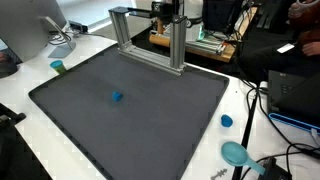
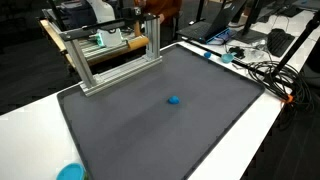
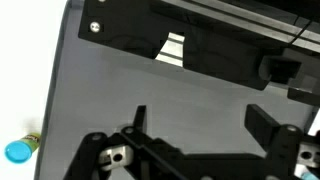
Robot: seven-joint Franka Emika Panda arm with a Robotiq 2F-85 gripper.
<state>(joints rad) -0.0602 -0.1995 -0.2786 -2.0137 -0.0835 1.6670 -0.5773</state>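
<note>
While gripper (image 3: 200,135) gapes, blue cap (image 3: 18,150) lies well apart.

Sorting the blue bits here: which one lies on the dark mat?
The small blue piece near the middle of the mat; the blue cap and the bigger teal spoon lie off it, on the white table.

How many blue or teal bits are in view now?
4. One blue piece on the mat; a teal cylinder off the mat by a corner; a blue cap and teal spoon off the opposite side. Others may be hidden.
</note>
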